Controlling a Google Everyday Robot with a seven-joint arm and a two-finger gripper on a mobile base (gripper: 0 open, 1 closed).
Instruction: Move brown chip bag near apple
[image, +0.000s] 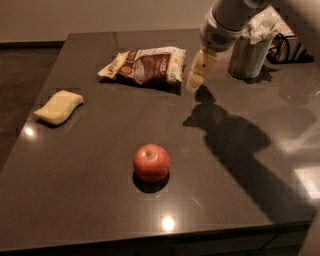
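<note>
The brown chip bag (145, 65) lies flat at the back of the dark table, brown with cream ends. The red apple (151, 162) sits alone near the front middle. My gripper (199, 74) hangs from the arm at the upper right, its cream fingers pointing down just right of the bag's right end, above the table. It holds nothing.
A pale-yellow sponge (59, 106) lies at the left side. A metal can with crumpled paper (248, 50) stands at the back right, behind the arm. The table's front edge (150, 237) runs along the bottom.
</note>
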